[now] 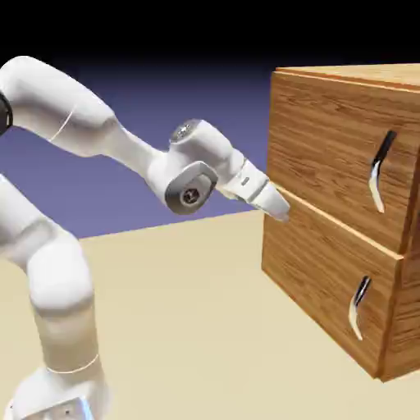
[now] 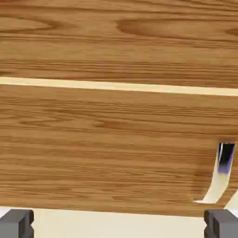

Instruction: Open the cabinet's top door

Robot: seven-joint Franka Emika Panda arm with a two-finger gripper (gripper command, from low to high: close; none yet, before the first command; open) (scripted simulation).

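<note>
In the hand view, the two grey fingertips [image 2: 16, 222] are seen at the bottom corners, set wide apart with nothing between them; the gripper [image 2: 118, 223] is spread and empty. Just beyond them, wood grain fills the frame, crossed by a pale seam, and a curved metal handle [image 2: 218, 179] is seen at the lower right edge; which panel it belongs to cannot be told from this view.

In the exterior view, the gripper [image 1: 277, 205] is held close to the near edge of the cabinet [image 1: 328, 246], about level with the seam between the two panels; contact cannot be confirmed. The top door [image 1: 336, 139] lies ahead and slightly above, and its handle [image 1: 380, 171] is set well along the front, farther from the gripper. The handle's long axis runs upright, bowed outward, dark at the top and silver below. The door is judged shut, flush with the lower panel [image 1: 324, 283].
</note>
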